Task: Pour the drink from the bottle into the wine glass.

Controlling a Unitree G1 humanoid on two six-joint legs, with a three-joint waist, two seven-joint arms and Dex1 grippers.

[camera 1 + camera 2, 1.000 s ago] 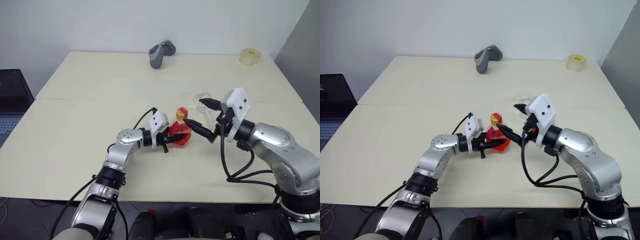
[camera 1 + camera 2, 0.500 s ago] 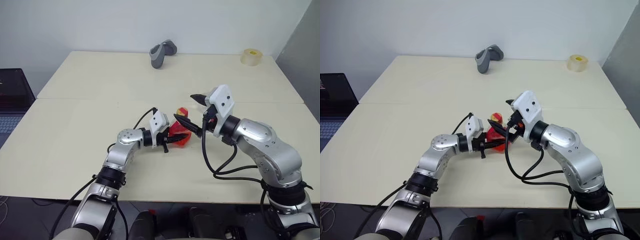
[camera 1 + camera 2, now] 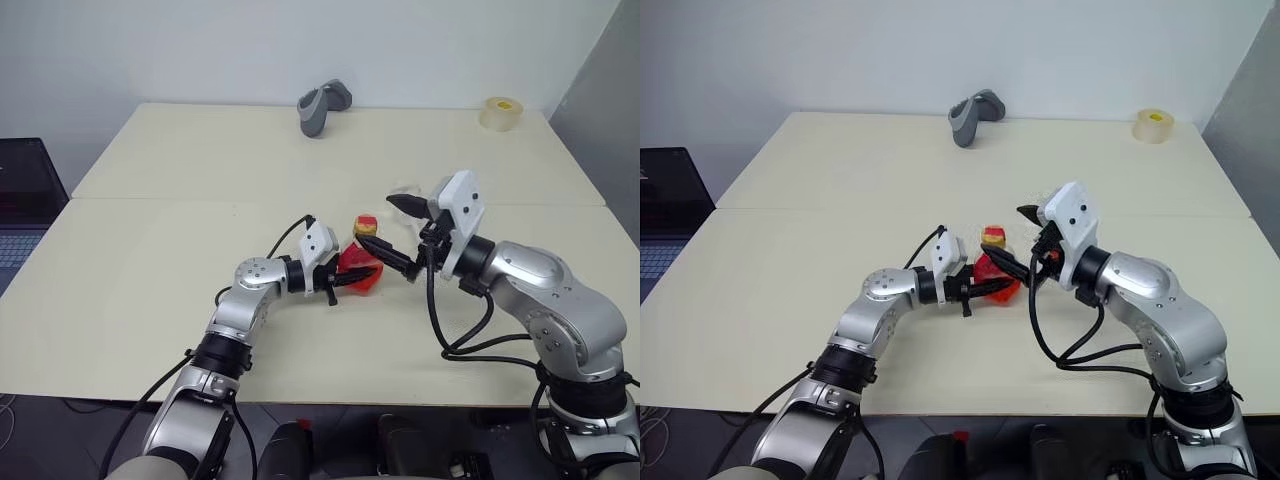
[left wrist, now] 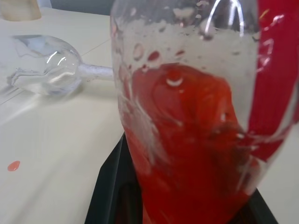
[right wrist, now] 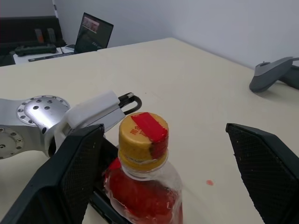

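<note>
The bottle (image 3: 358, 268) stands on the table, its lower half full of the red drink (image 4: 187, 154). My left gripper (image 3: 350, 278) is shut on its body from the left, with one black finger (image 4: 110, 196) across its near side. The yellow-and-red cap (image 5: 142, 134) is on the neck. My right gripper (image 5: 162, 127) is open at cap height, one wide finger on each side of the cap and not touching it. The wine glass (image 4: 44, 70) lies on its side on the table behind the bottle, empty.
A small red drop (image 5: 210, 182) marks the table near the bottle. A grey handheld device (image 3: 322, 105) and a roll of tape (image 3: 500, 112) sit at the far edge. A laptop (image 3: 25, 200) stands off the table's left side.
My right gripper swung left toward the cap, then eased back a little to the right, staying open. The left gripper and bottle have not moved.
</note>
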